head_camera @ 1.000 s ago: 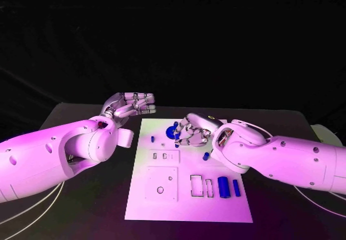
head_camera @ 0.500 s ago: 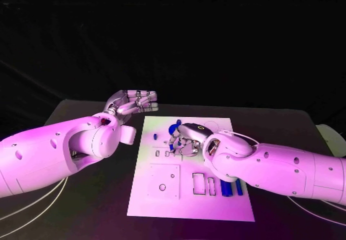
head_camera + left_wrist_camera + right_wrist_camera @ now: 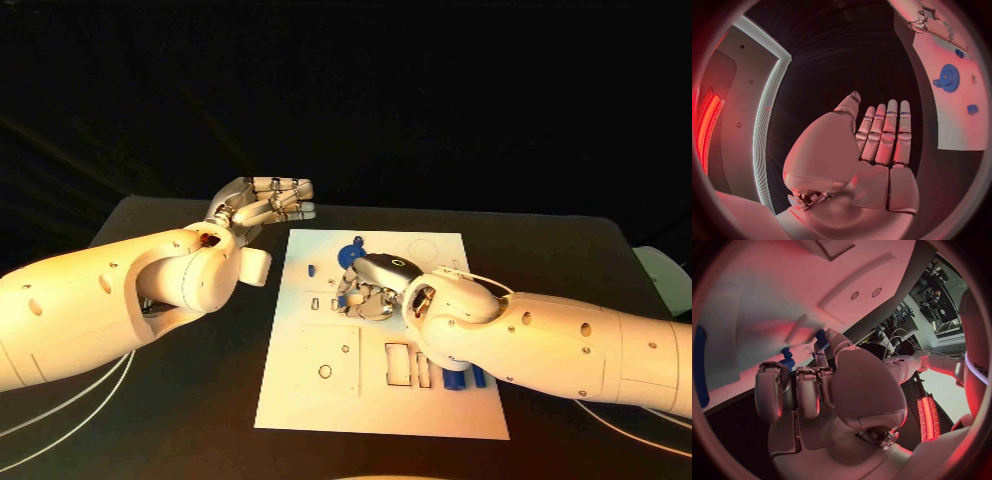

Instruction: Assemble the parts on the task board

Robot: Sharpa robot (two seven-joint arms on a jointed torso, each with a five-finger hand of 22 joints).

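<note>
The white task board (image 3: pixel 378 405) lies in the middle of the black table. My right hand (image 3: pixel 372 290) hangs over the board's middle with its fingers pointing down, pinching a small blue part (image 3: pixel 342 300) at the fingertips; the right wrist view shows the same blue part (image 3: pixel 787 358) just off the board (image 3: pixel 754 305). A blue gear (image 3: pixel 351 254) sits just beyond the hand, seen again as the gear (image 3: pixel 948 77) in the left wrist view. Other blue parts (image 3: pixel 456 378) lie at the near right, half hidden by my forearm. My left hand (image 3: pixel 268 203) hovers off the board's far left corner; its fingers (image 3: pixel 886 132) are straight and hold nothing.
The board's near half carries a square recess (image 3: pixel 326 362) and narrow slots (image 3: pixel 398 365). A small blue piece (image 3: pixel 312 270) stands near the board's left edge. A pale round object (image 3: pixel 665 270) sits at the table's right edge. Bare table (image 3: pixel 188 400) flanks the board.
My right hand has come from beside the gear toward the board's near middle, carrying the blue part with it. The left hand has stayed where it was.
</note>
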